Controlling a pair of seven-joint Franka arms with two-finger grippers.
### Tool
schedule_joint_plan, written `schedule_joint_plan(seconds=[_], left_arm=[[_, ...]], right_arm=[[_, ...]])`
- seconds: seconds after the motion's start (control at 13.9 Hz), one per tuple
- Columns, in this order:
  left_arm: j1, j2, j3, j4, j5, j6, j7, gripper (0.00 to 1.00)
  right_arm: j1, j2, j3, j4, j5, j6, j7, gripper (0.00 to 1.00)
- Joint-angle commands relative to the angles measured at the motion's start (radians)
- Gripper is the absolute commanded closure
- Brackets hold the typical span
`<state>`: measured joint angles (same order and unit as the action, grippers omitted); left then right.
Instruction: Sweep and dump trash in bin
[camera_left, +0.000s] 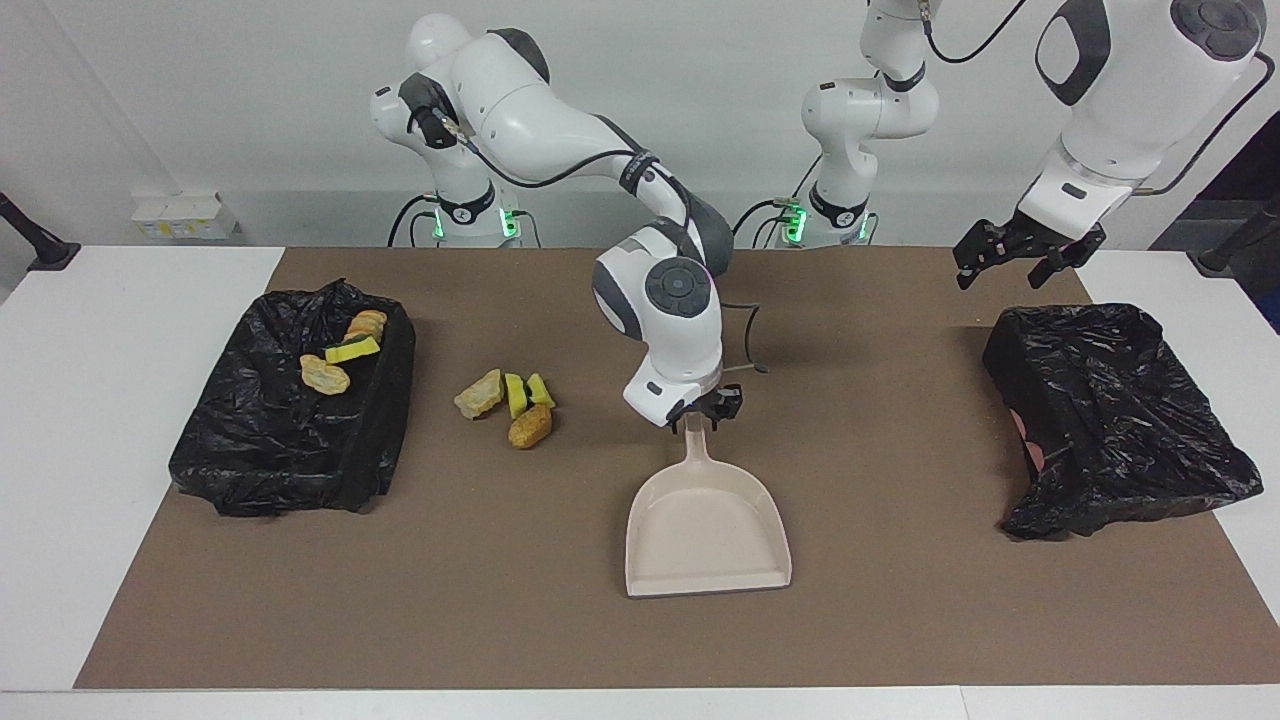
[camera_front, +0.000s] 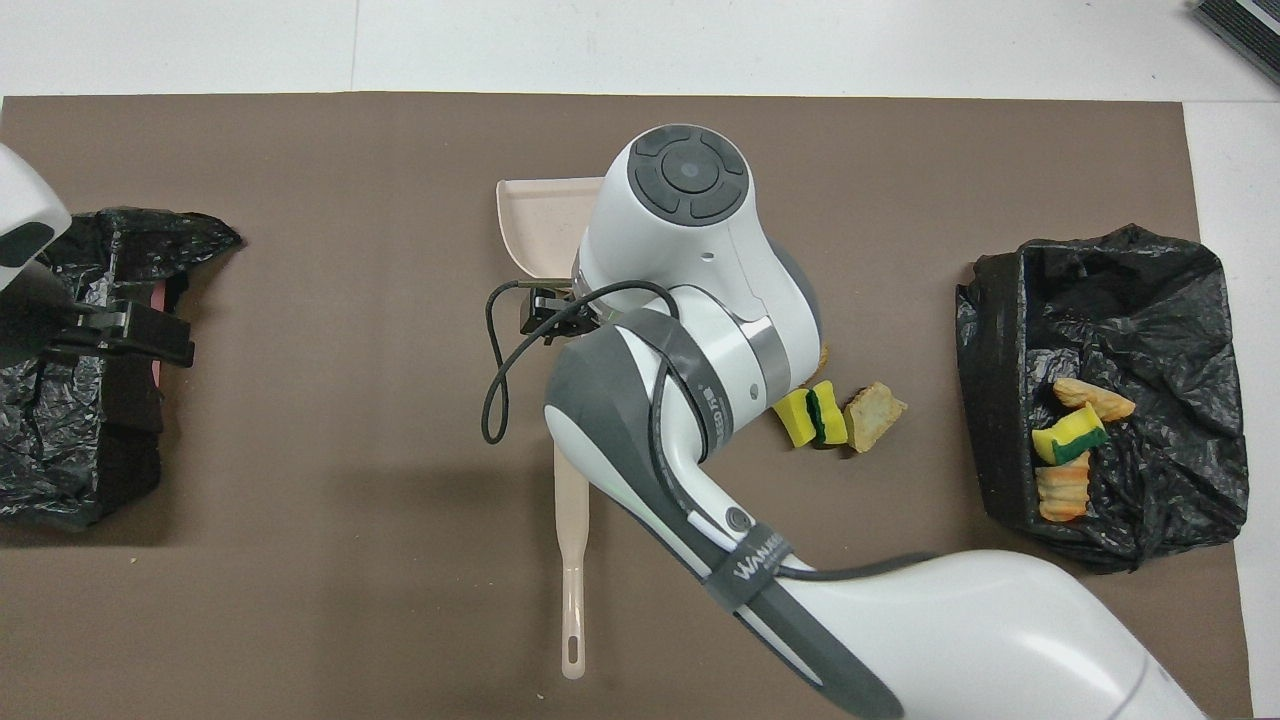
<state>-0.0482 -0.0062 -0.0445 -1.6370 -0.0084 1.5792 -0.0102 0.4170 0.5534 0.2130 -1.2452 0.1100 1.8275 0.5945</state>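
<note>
Right claw (camera_left: 700, 418) is above the dustpan (camera_left: 708, 530), right over the root of its handle; from the facing camera the fingers seem to touch it, but they are open and well above it. Pan lies flat on the bench (camera_left: 900, 620), mouth pointing away from the robots, nothing in it.

From the pan, at about 10 o'clock in the facing view, a loose pile of trash (camera_left: 508, 405) sits on the mat: a pale lump, two yellow-green sponge bits, an orange-brown nugget. Not swept yet.

Further toward the right arm's end, the black-bagged bin (camera_left: 290, 440) already holds three pieces (camera_left: 340, 360).

Left claw (camera_left: 1010, 262) hangs spread wide over the other black bag (camera_left: 1110, 420), moving.

Judgement: roughly halfway. One batch dumped, one pile left to sweep and tip.
</note>
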Motion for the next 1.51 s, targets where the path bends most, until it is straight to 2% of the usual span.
schedule_joint_plan(seconds=[0.0, 0.22, 0.43, 0.58, 0.72, 0.93, 1.08, 1.15, 1.22, 1.44], left_arm=[[-0.091, 0.026, 0.000, -0.017, -0.004, 0.079, -0.078, 0.00], [-0.185, 0.095, -0.002, -0.020, -0.005, 0.191, -0.213, 0.00], [-0.281, 0.178, -0.002, -0.029, -0.007, 0.315, -0.278, 0.00], [-0.373, 0.267, 0.002, -0.027, 0.004, 0.417, -0.376, 0.00], [-0.407, 0.304, 0.000, -0.029, 0.005, 0.476, -0.421, 0.00], [-0.456, 0.373, 0.002, -0.030, 0.007, 0.567, -0.511, 0.00], [-0.508, 0.437, 0.003, -0.021, 0.048, 0.576, -0.549, 0.00], [-0.536, 0.472, 0.002, -0.015, 0.092, 0.579, -0.610, 0.00], [-0.553, 0.492, 0.002, -0.009, 0.129, 0.600, -0.672, 0.00], [-0.553, 0.489, 0.002, -0.004, 0.140, 0.591, -0.689, 0.00]], right_arm=[[0.011, -0.179, 0.006, -0.238, 0.045, 0.007, 0.018, 0.00], [0.081, -0.306, 0.011, -0.444, 0.080, 0.047, 0.031, 0.00], [0.141, -0.438, 0.011, -0.705, 0.125, 0.205, 0.039, 0.00], [0.205, -0.435, 0.011, -0.776, 0.140, 0.258, 0.056, 0.00], [0.239, -0.432, 0.011, -0.841, 0.139, 0.343, 0.079, 0.00], [0.261, -0.393, 0.009, -0.856, 0.140, 0.423, 0.077, 0.00], [0.260, -0.388, 0.009, -0.881, 0.140, 0.455, 0.074, 0.00], [0.261, -0.389, 0.009, -0.881, 0.139, 0.455, 0.077, 0.10], [0.261, -0.395, 0.011, -0.887, 0.140, 0.457, 0.083, 0.29], [0.279, -0.402, 0.009, -0.899, 0.140, 0.460, 0.113, 0.84]])
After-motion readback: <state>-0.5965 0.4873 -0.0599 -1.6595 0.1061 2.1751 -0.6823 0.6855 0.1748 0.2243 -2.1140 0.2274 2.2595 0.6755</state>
